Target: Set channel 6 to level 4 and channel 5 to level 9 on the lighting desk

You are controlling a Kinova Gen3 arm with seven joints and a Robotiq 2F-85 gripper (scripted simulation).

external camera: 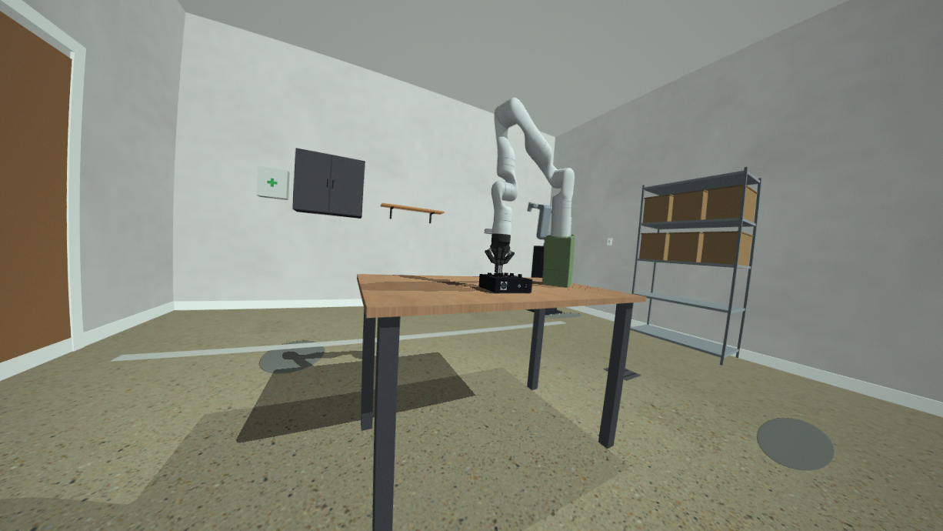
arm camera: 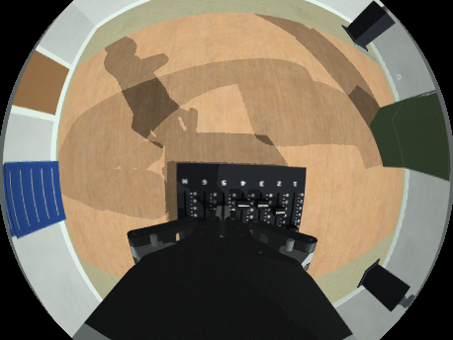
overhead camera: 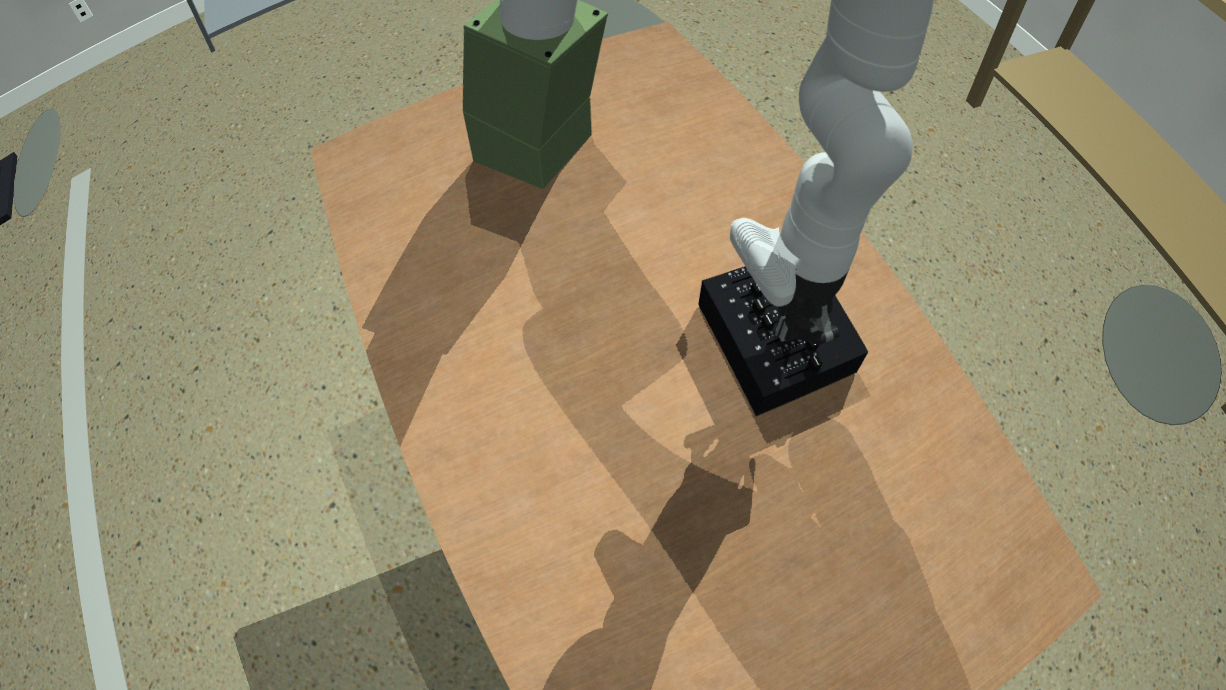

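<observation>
Room: grey walls and a speckled floor; seen from the exterior view, a brown door [external camera: 32,198] fills the far left.
Left wall items: a white first-aid box [external camera: 272,182], a dark wall cabinet [external camera: 328,182] and a small wooden wall shelf [external camera: 411,208], in that order from left to right.
Table: a wooden table [external camera: 422,300] on dark legs stands mid-room, crossed by long shadows.
Lighting desk: a low black lighting desk [overhead camera: 836,338] sits flat on the table top, on the right half as seen from above; its row of fader caps [arm camera: 243,206] and scale marks faces up, but the levels are too small to read.
Gripper: the black gripper [external camera: 499,266] points straight down onto the fader panel, fingers drawn fully together with nothing between them; whether the tips touch a cap cannot be told.
Arm: the white arm [overhead camera: 845,184] rises from the gripper and arches back to its base.
Pedestal: a green pedestal [overhead camera: 514,128] carries the arm at the table's far end.
Right wall: a grey metal rack [external camera: 753,198] holds brown boxes on its upper two levels.
</observation>
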